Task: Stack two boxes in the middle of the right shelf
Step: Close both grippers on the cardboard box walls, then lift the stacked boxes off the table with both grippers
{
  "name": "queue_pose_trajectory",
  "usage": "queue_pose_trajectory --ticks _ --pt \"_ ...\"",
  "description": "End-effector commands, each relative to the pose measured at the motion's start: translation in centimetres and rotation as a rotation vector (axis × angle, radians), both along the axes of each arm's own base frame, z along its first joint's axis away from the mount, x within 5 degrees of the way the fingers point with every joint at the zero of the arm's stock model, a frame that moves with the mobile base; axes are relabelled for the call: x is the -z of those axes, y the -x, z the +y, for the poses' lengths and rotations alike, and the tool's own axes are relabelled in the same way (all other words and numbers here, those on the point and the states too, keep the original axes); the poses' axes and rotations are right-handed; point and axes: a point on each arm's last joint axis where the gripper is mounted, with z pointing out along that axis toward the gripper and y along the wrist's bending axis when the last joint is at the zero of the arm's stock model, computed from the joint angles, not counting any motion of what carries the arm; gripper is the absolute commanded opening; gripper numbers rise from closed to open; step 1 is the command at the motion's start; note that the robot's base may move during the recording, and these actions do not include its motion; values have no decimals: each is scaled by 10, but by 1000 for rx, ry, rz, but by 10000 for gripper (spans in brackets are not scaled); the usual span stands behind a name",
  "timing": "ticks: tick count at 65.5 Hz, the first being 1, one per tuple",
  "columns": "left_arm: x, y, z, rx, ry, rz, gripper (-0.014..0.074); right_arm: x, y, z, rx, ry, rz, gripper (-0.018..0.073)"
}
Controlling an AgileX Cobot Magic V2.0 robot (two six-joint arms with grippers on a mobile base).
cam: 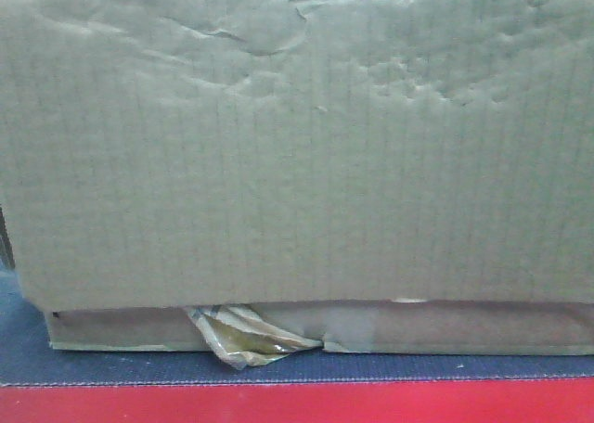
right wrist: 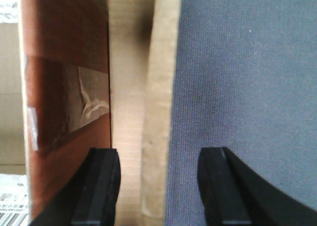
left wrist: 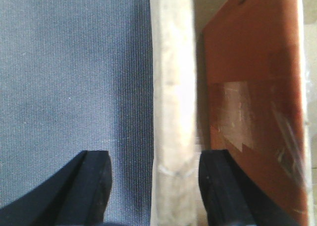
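1. Black fingers (left wrist: 94, 181) of the left hand (left wrist: 157, 159) stand spread at 7 and 5 o'clock of its wrist view. They straddle a pale cardboard wall (left wrist: 173, 62) that runs up toward 12. No squeeze shows, and the 7 o'clock finger is clear of the wall.
2. The right hand (right wrist: 159, 156) mirrors this: it is spread, with one finger on each side of another cardboard wall (right wrist: 159, 62) and nothing pinched.
3. I cannot tell which box each wall belongs to. A taped brown board (left wrist: 247, 62) lies at 3 o'clock of the left wall, and a like one lies at 9 o'clock of the right wall. The grey counter (left wrist: 64, 62) lies on the outer sides.
4. From the front, the big box (cam: 297, 145) sits on the flat box (cam: 445, 328), whose tape scrap (cam: 243, 341) sticks out at 6 o'clock. Both rest on the counter, just behind its red edge (cam: 297, 404).
5. Done, as I judge it: the boxes are stacked one on the other, and both hands are placed for a grasp.
6. Left to do: close on the walls, lift the pair and set it on the shelf, which no view shows.
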Motion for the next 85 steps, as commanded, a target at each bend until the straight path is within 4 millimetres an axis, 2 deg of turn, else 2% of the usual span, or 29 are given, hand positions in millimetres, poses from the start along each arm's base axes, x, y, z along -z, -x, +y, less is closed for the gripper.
queue_pose_trajectory --ticks 1,22,29,38,40,52,58,69,85 --pt "-2 0 1 -1 1 -8 308 -4 3 0 -8 -2 -19 249" --pt "-2 0 1 -1 1 -8 288 -4 3 0 -8 -2 -18 223" --pt "-2 0 1 -1 1 -8 185 -3 3 0 -8 -2 -16 92" --pt "-1 -1 1 -1 -3 -6 -71 -1 0 -8 -3 86 -30 -173" --pt "-1 -1 1 -1 -3 -6 -111 -1 0 -9 5 97 -33 -165" --pt "-5 -1 2 -29 -71 -64 -111 -13 7 -4 -8 140 -87 -162" --pt "-14 4 1 -42 -112 -130 -111 -20 13 4 -38 130 -125 -162" --pt "-41 18 3 -37 -76 -210 -111 -35 14 13 -35 81 -267 -162" --pt "-99 18 14 -50 -18 -458 -111 -68 11 11 28 109 -572 -162"
